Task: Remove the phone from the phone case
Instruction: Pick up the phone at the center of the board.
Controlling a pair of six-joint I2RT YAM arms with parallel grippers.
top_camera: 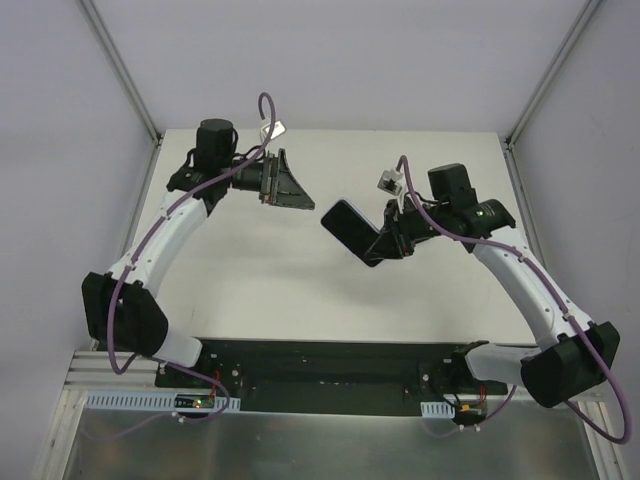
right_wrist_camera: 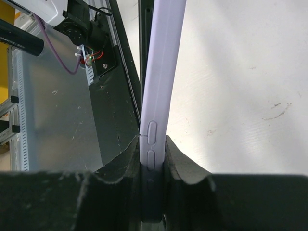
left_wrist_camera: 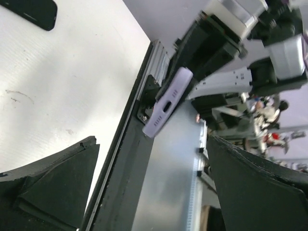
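My right gripper is shut on the lavender phone case, pinching its two flat faces near the side buttons. In the left wrist view the case hangs tilted in the air in front of the right arm. A black phone sits in the case, just left of the right gripper. My left gripper stands wide open with nothing between its fingers, to the left of the phone.
A black rail runs along the table's near edge, with a metal platform and both arm bases behind it. Slanted frame posts rise at the far corners.
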